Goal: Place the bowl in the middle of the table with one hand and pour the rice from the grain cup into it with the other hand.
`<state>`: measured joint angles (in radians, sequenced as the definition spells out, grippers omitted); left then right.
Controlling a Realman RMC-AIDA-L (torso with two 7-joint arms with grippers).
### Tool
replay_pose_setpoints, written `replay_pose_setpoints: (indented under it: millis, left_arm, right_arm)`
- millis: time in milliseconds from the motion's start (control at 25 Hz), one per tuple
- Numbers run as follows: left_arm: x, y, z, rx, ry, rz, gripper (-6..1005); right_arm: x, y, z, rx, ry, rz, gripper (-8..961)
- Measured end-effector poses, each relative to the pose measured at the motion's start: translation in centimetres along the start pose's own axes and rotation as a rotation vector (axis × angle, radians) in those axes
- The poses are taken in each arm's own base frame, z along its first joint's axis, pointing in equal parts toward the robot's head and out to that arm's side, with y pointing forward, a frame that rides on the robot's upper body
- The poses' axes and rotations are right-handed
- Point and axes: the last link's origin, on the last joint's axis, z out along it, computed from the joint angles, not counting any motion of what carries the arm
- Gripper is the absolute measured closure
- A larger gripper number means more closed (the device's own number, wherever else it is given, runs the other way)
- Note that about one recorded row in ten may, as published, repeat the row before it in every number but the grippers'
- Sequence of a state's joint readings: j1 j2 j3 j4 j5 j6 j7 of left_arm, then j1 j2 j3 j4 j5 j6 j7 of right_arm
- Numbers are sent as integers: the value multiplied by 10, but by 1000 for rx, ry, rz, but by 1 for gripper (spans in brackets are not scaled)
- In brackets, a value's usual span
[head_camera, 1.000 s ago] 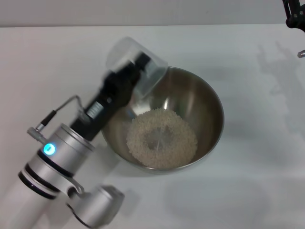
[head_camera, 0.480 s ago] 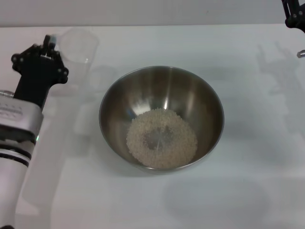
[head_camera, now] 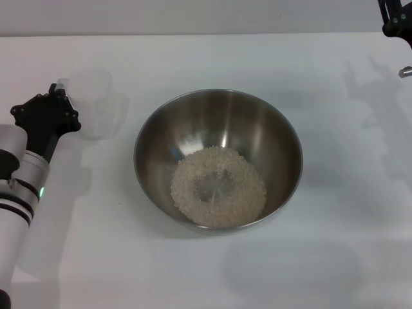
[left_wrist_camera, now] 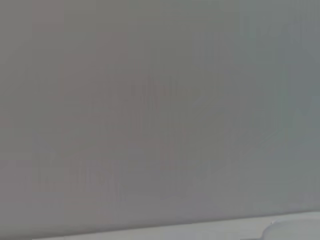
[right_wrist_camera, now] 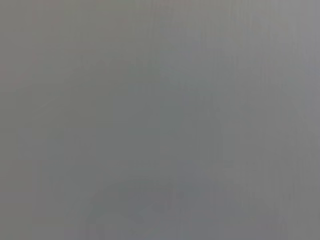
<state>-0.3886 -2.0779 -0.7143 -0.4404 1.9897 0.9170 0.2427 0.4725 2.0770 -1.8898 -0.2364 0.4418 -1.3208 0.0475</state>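
Observation:
The steel bowl (head_camera: 270, 138) stands in the middle of the white table (head_camera: 322, 270). A round heap of rice (head_camera: 217, 187) lies in its bottom. The clear grain cup (head_camera: 93, 103) is upright and looks empty, to the left of the bowl and low over the table. My left gripper (head_camera: 61, 106) is at the cup's left side and holds it. Only a black part of my right gripper (head_camera: 394, 18) shows, at the far right corner, away from the bowl. Both wrist views show mostly flat grey.
The left arm (head_camera: 19, 187) runs along the table's left side toward the near edge. The table's far edge runs along the top of the head view.
The left gripper has swung the cup away from over the bowl's rim to the left, turned it upright, then brought it nearer and lower. The rice and bowl have not moved.

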Motion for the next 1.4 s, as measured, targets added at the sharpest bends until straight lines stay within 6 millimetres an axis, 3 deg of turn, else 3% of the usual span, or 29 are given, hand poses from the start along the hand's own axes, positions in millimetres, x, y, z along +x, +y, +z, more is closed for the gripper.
replay_pose_setpoints:
  millis: [520,800,1120,1160,1280,1400]
  left_arm:
    - [-4,0,1,-6,-27,-3,967]
    - [-7,-3,-2,-6,-35,-95,966]
    - [-15,-11,-10,7,-54,-164,797]
    - [-17,-10,-14,-11,-50,-167,596]
    - [-17,-10,-14,-11,-50,-167,530]
    - [-19,-16,-29,-8,-13,-181,463]
  right_arm:
    - [0,0,-1,0,0,0,483]
    - [1,0,-2,1,2,-1,484]
    - [1,0,-3,3,5,0,485]
    - [1,-1,-2,5,5,0,485]
    - [2,-1,-2,5,8,0,484]
    - [2,-1,-3,7,12,0,484]
